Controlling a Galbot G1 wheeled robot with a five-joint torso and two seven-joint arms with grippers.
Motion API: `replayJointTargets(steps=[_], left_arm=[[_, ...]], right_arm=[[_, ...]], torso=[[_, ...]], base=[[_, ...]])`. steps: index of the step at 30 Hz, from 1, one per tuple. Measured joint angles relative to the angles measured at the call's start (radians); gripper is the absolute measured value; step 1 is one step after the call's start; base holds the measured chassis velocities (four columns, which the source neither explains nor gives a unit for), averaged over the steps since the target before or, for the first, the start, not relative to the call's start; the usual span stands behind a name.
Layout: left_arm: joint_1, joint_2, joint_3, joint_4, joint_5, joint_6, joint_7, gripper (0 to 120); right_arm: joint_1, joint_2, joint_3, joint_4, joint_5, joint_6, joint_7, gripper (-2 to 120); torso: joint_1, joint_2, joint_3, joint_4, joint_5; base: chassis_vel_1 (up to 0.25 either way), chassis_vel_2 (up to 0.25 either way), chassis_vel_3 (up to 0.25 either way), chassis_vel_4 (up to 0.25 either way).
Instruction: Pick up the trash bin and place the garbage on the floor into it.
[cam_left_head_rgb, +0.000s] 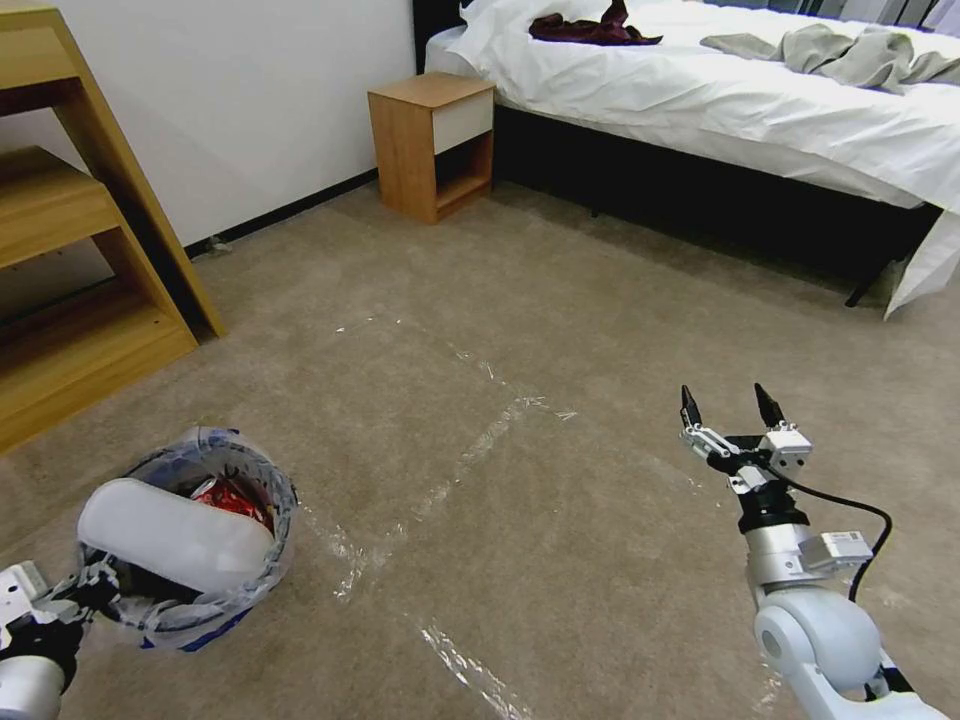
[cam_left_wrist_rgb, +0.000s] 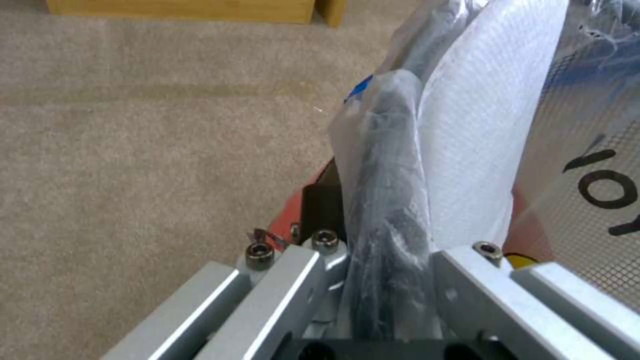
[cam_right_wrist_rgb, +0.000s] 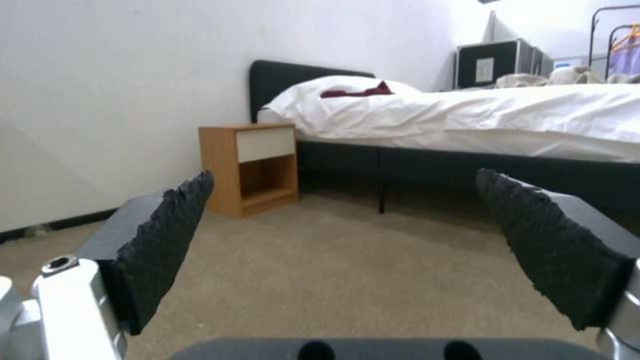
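The trash bin (cam_left_head_rgb: 215, 545) sits low in the head view at about eight o'clock, tipped a little toward the robot, its crinkled clear bag with blue edging folded over the rim. Inside it a white shoe insole (cam_left_head_rgb: 170, 535) lies across the mouth, and a red wrapper or can (cam_left_head_rgb: 232, 497) shows just behind it, touching the bag. In the left wrist view the same bin (cam_left_wrist_rgb: 300, 210) shows as a red wall under the plastic, with the insole (cam_left_wrist_rgb: 480, 125) standing close against the bag.

The left gripper (cam_left_head_rgb: 95, 592) is at the bin's near rim, at about seven o'clock of the bin, and its fingers are clamped on the bag-covered rim; the left wrist view shows the rim and plastic pinched between the two metal fingers (cam_left_wrist_rgb: 293, 280).

The floor (cam_left_head_rgb: 520, 330) around the bin is beige carpet crossed by shiny tape lines (cam_left_head_rgb: 470, 450) running from the centre down toward six o'clock.

The right gripper (cam_left_head_rgb: 732, 408) hangs above the carpet at about four o'clock, well apart from the bin, its fingers spread wide with nothing between them. From the right wrist view the black ridged pads (cam_right_wrist_rgb: 167, 235) frame a small wooden nightstand (cam_right_wrist_rgb: 250, 167) and a bed (cam_right_wrist_rgb: 467, 115) with white sheets. In the head view a wooden shelf (cam_left_head_rgb: 70, 250) stands at nine o'clock.
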Motion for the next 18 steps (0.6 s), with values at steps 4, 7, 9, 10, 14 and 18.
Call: replayJointTargets(steps=[4,7,9,10,14,18], left_arm=[[-0.001,0.003,-0.009,0.000,-0.008,0.002,-0.002,1],[-0.002,0.005,-0.019,0.004,-0.018,0.006,-0.004,1],[-0.002,0.006,-0.020,0.005,-0.019,0.006,-0.004,1],[-0.002,0.006,-0.022,0.007,-0.020,0.006,-0.004,1],[0.001,0.007,-0.024,0.008,-0.021,0.006,-0.005,1],[0.002,0.006,-0.026,0.009,-0.022,0.006,-0.005,1]], right_arm=[[0.004,0.001,-0.007,-0.003,-0.005,0.001,0.006,100],[0.015,0.004,-0.019,-0.012,-0.019,0.001,0.006,98],[0.017,0.005,-0.022,-0.013,-0.024,0.001,0.006,98],[0.020,0.004,-0.027,-0.016,-0.031,0.001,0.005,97],[0.025,0.005,-0.041,-0.019,-0.047,-0.007,0.005,91],[0.025,0.008,-0.053,-0.020,-0.063,-0.016,0.007,95]], torso=[[0.000,0.000,0.000,-0.0001,-0.0001],[0.000,0.000,0.000,0.0000,0.0000],[0.000,0.000,0.000,0.0000,0.0000],[0.000,0.000,0.000,0.0000,0.0000],[0.000,0.000,0.000,0.0000,-0.0001],[0.000,0.000,0.000,0.0000,0.0000]], base=[[0.000,0.000,0.000,0.000],[0.000,0.000,0.000,0.000],[0.000,0.000,0.000,0.000],[0.000,0.000,0.000,0.000],[0.000,0.000,0.000,0.000],[-0.018,0.012,0.003,-0.004]])
